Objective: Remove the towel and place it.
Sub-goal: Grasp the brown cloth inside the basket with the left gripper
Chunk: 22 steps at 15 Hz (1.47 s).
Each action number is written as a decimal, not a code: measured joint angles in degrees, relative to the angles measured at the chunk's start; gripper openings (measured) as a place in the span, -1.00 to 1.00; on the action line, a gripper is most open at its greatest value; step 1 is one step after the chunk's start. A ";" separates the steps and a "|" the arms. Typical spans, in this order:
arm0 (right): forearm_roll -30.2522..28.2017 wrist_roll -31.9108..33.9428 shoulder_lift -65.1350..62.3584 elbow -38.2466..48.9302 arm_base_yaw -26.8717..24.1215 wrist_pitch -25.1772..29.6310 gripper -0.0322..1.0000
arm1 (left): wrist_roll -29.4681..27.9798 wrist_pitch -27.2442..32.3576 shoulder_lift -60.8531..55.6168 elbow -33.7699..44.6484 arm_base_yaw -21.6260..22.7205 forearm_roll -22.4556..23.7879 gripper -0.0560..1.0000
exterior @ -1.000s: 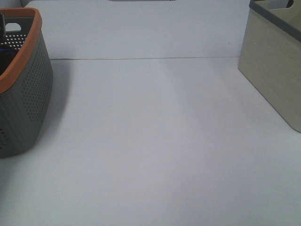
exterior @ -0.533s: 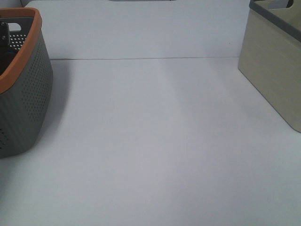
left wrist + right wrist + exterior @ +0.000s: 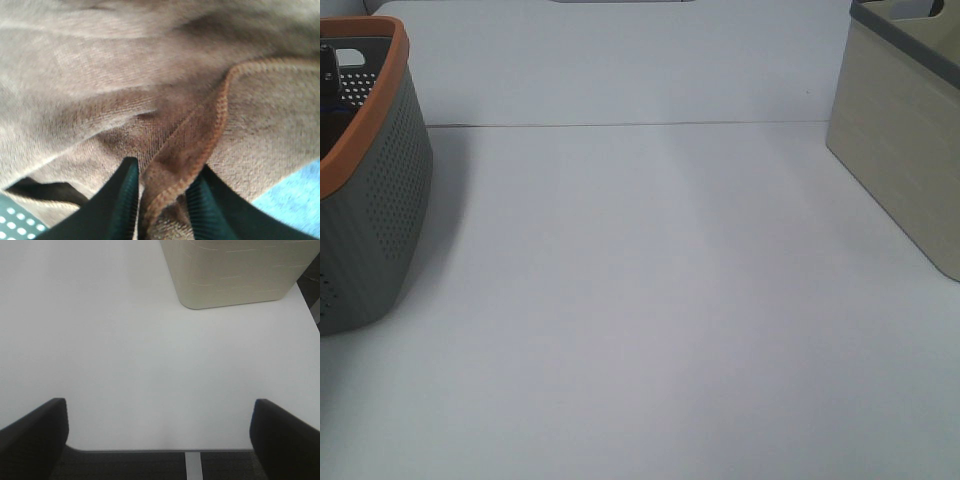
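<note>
In the left wrist view the towel [image 3: 150, 100], a reddish-brown terry cloth with a stitched hem, fills nearly the whole picture. My left gripper [image 3: 162, 185] is shut on a raised, hemmed fold of it, with a dark finger [image 3: 125, 200] pressed against each side. From the high camera only a dark bit of that arm [image 3: 328, 60] shows inside the grey basket [image 3: 380, 200] with the orange rim at the left; the towel is hidden there. My right gripper [image 3: 159, 407] hangs open and empty over the table's front edge.
A blue cloth [image 3: 295, 195] lies beside the towel, and the basket's perforated floor [image 3: 10, 225] peeks out at one corner. A beige bin [image 3: 910, 130] with a grey rim stands at the right of the white table [image 3: 650, 300]; the right wrist view shows the same bin [image 3: 235, 270].
The dark bit of the left arm inside the basket has shifted slightly downwards. Basket, bin and table look the same.
</note>
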 joint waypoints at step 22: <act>0.00 0.00 0.00 0.00 0.00 0.00 0.74 | -8.42 9.80 -27.22 0.00 -3.44 -4.64 -0.88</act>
